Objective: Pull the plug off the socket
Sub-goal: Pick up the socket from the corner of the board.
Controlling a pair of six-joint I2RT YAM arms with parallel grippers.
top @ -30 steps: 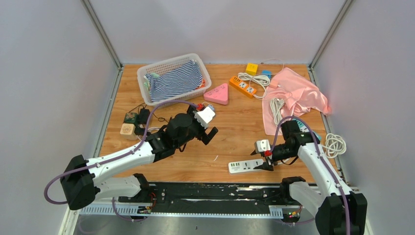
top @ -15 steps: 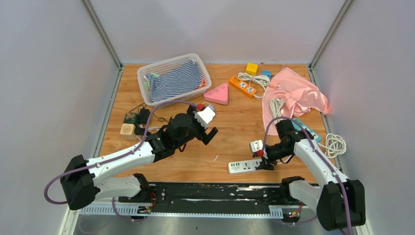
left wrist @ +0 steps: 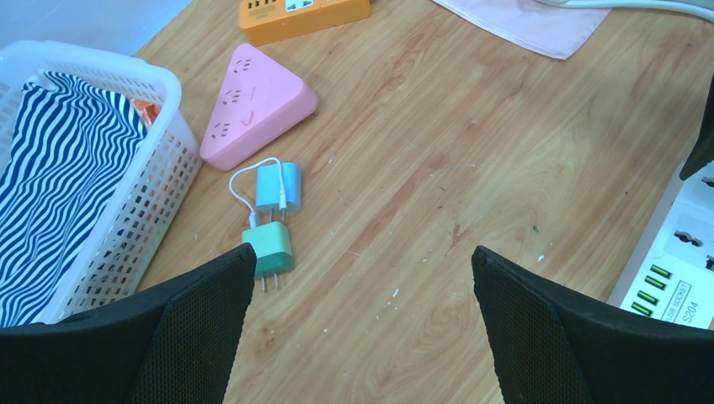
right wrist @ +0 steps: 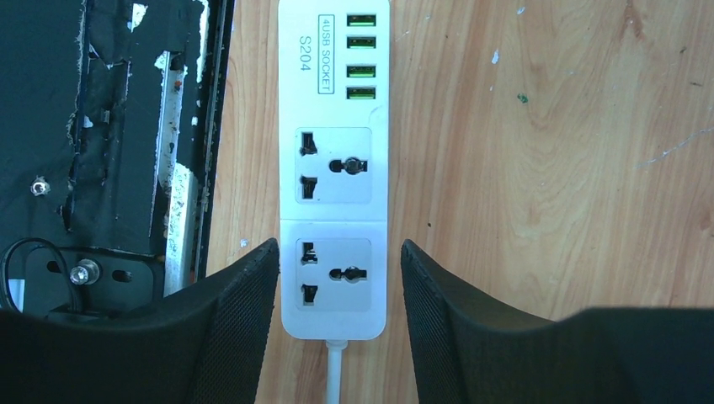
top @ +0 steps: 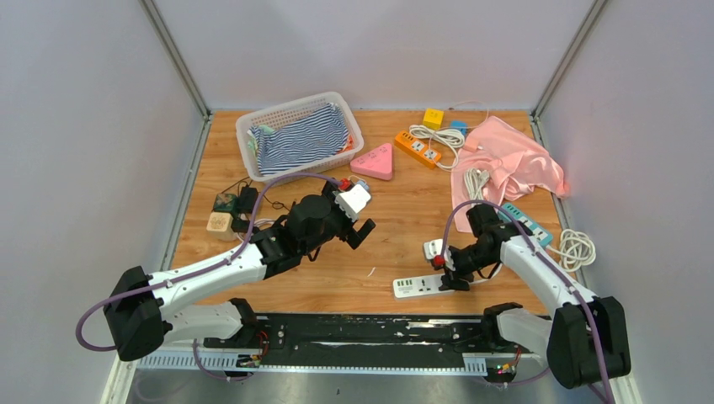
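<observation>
The white socket strip (right wrist: pixel 333 168) lies near the table's front edge (top: pixel 421 286). Both of its sockets stand empty, and its USB row points away from the cable end. My right gripper (right wrist: pixel 338 248) is low over the cable end (top: pixel 455 282), open, with one finger on each side of the strip. The left finger is almost against the strip's edge, while the right one stands a little off it. A green plug (left wrist: pixel 269 246) lies loose on the wood with bare prongs, below a blue one (left wrist: pixel 279 187). My left gripper (left wrist: pixel 362 250) hovers wide open above them (top: pixel 358 229).
A pink triangular socket (top: pixel 373 162), an orange strip (top: pixel 418 149) and a white basket (top: pixel 253 126) with striped cloth sit at the back. A pink cloth (top: pixel 514 160), a teal strip (top: pixel 526 223) and a coiled white cable (top: pixel 575 248) lie at the right. Small blocks (top: pixel 223 215) lie at the left.
My right arm has come down over the white strip, and its fingers have narrowed around the cable end. The left arm has not moved.
</observation>
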